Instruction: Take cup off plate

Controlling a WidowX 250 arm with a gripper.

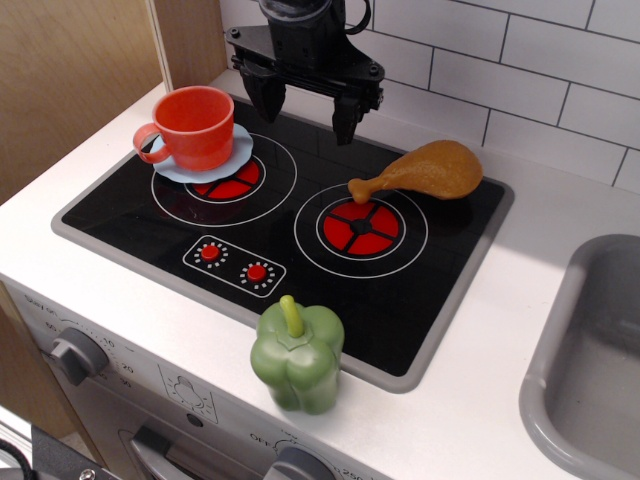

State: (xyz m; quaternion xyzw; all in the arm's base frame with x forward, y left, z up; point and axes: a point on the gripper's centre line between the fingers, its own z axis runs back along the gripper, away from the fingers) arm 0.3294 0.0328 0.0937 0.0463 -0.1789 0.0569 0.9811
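Black stovetop (150,215), white tiled wall (540,70)

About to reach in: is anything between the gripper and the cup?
Nothing visible. The open gripper hangs just right of the cup, which sits on the plate. The drumstick lies farther right, off that path.

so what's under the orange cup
The cup stands on a light blue plate, which lies over the left burner. The plate's middle and part of the burner's red circle are covered.
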